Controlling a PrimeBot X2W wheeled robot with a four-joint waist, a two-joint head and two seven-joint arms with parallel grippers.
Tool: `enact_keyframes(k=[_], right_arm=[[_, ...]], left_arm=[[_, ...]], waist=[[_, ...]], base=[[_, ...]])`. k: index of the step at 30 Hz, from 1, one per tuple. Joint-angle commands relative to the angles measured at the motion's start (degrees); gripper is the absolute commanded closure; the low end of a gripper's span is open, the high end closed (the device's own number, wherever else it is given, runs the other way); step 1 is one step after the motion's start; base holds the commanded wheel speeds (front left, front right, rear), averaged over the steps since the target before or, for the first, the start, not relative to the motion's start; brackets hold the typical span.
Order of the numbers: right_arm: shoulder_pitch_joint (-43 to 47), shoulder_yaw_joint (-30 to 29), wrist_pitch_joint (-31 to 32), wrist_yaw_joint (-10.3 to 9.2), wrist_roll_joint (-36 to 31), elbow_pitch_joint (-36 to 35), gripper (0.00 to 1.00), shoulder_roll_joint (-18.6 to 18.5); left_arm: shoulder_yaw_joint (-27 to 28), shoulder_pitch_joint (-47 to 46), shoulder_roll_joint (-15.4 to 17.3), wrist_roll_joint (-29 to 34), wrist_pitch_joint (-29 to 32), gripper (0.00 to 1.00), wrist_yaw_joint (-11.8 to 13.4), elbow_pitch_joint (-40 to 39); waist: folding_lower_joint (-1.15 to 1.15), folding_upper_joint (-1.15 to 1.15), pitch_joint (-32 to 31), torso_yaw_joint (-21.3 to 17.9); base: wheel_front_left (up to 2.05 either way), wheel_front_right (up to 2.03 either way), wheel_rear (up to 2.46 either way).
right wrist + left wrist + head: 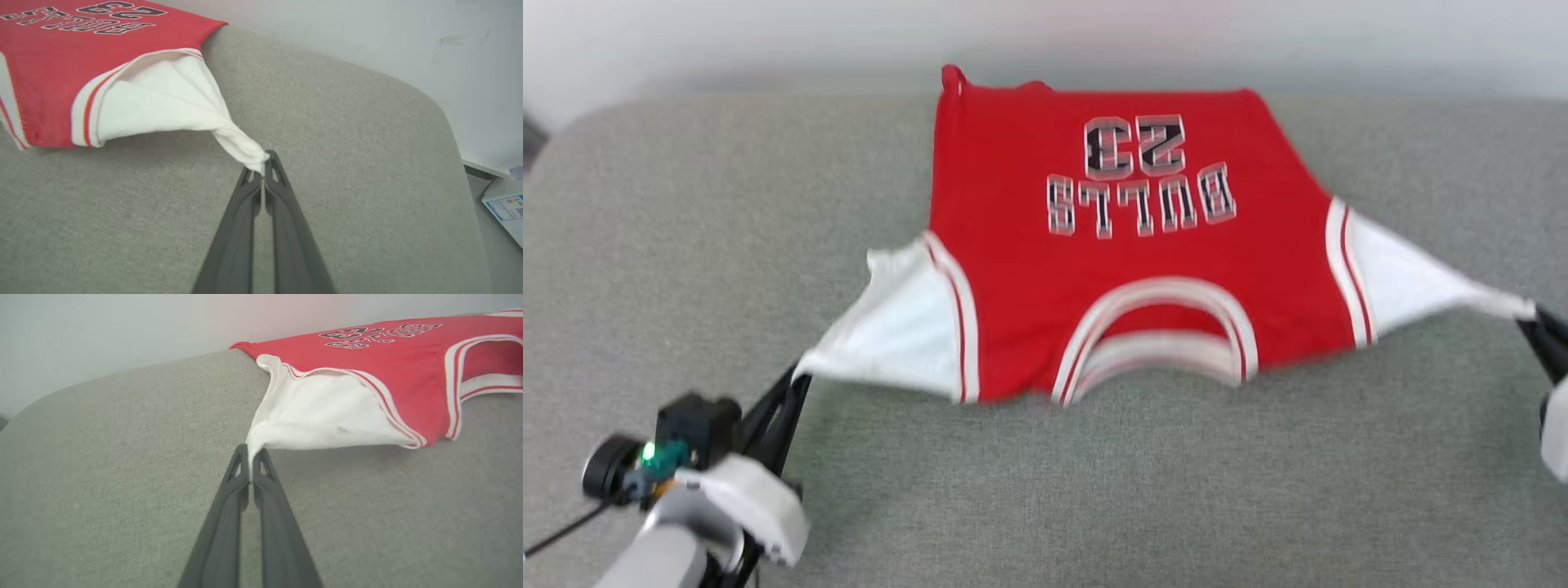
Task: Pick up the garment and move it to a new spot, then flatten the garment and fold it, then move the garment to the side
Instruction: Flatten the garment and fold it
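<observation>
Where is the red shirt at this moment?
In the head view the red shirt is stretched over the middle of the grey cushion, near its far edge. The left gripper pinches one white sleeve and the right gripper the other.

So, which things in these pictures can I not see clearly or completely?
- Head view: the right end effector is cut off by the right edge.
- Left wrist view: the other sleeve of the garment is past the right edge.
- Right wrist view: the printed label is too small to read.

1 red garment (1021,278), 2 tools (799,379) (1530,320)
</observation>
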Motion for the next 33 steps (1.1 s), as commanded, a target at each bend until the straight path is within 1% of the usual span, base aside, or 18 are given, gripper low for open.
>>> enact_keyframes(k=[1,6,9,12,14,16,18,21,26,27,28,29,31,33], right_arm=[[1.7,-0.4,0.3,-0.10,-0.1,-0.4,1.00,-0.9],[9.5,-1.7,3.2,-0.10,1.0,-4.0,1.00,-2.6],[13.9,-2.9,5.7,-0.10,2.5,-6.5,1.00,-3.3],[19.0,-3.1,9.6,-0.10,1.9,-9.8,1.00,-5.0],[22.2,-4.3,12.3,-0.10,3.0,-12.7,1.00,-5.4],[25.5,-5.8,15.0,-0.11,3.7,-15.5,1.00,-5.7],[28.6,-7.5,17.3,-0.10,4.0,-18.2,1.00,-5.5],[31.8,-10.0,19.6,-0.10,3.3,-21.5,1.00,-4.2],[33.7,-13.0,22.2,-0.09,2.7,-24.4,1.00,-1.7],[33.4,-13.7,22.7,-0.09,2.8,-24.9,0.23,-1.3],[33.3,-14.6,24.2,-0.10,3.6,-24.7,0.00,-0.6],[33.1,-14.8,25.7,-0.07,4.3,-25.6,0.00,-0.4],[31.3,-16.6,27.8,-0.07,5.6,-27.7,0.00,0.2],[29.6,-18.5,30.7,-0.07,6.1,-30.0,0.00,1.0]], left_arm=[[0.1,1.3,0.6,-0.2,0.3,1.00,0.5,-0.3],[-0.2,7.2,2.8,-0.8,2.2,1.00,2.2,-2.3],[0.0,10.3,3.6,-1.7,2.8,1.00,3.0,-3.5],[-0.2,13.7,4.6,-2.0,3.6,1.00,4.2,-4.5],[0.0,15.9,5.3,-2.5,3.9,1.00,5.0,-5.3],[-0.3,18.4,5.5,-3.4,4.5,1.00,5.3,-6.3],[-0.7,20.1,5.8,-4.0,5.2,1.00,5.2,-7.5],[-1.4,21.6,5.5,-4.8,6.0,1.00,5.0,-8.8],[-2.2,20.3,4.9,-4.4,6.8,1.00,4.7,-10.0],[-2.3,19.9,4.8,-4.4,6.9,1.00,4.6,-10.4],[-2.4,19.6,4.8,-4.3,7.0,1.00,4.5,-10.7],[-2.5,19.4,4.8,-4.4,7.3,1.00,4.3,-11.1],[-3.4,19.0,5.1,-4.9,8.4,1.00,3.1,-12.1],[-3.6,18.7,5.7,-4.7,9.0,1.00,2.8,-13.2]], waist=[[0.02,0.00,-1.8,-0.2],[0.02,0.00,-4.7,-0.8],[0.02,0.00,-6.3,-1.2],[0.02,0.00,-8.0,-1.6],[0.02,0.00,-8.8,-2.1],[0.02,0.00,-9.4,-2.5],[0.02,0.00,-9.5,-2.8],[0.02,0.00,-9.2,-2.9],[0.02,0.00,-7.9,-2.4],[0.02,0.00,-7.7,-2.2],[0.02,0.00,-7.4,-2.0],[0.02,0.00,-7.1,-1.8],[0.02,0.00,-6.3,-1.2],[0.02,0.00,-5.3,-0.4]], base=[[0.00,0.00,0.00],[0.00,0.00,0.00],[0.00,0.00,0.00],[0.00,0.00,0.00],[0.00,0.00,0.00],[0.00,0.00,0.00],[0.00,0.00,0.00],[0.00,0.00,0.00],[0.00,0.00,0.00],[0.00,0.00,0.00],[0.00,0.00,0.00],[0.00,0.00,0.00],[0.00,0.00,0.00],[0.00,0.00,0.00]])
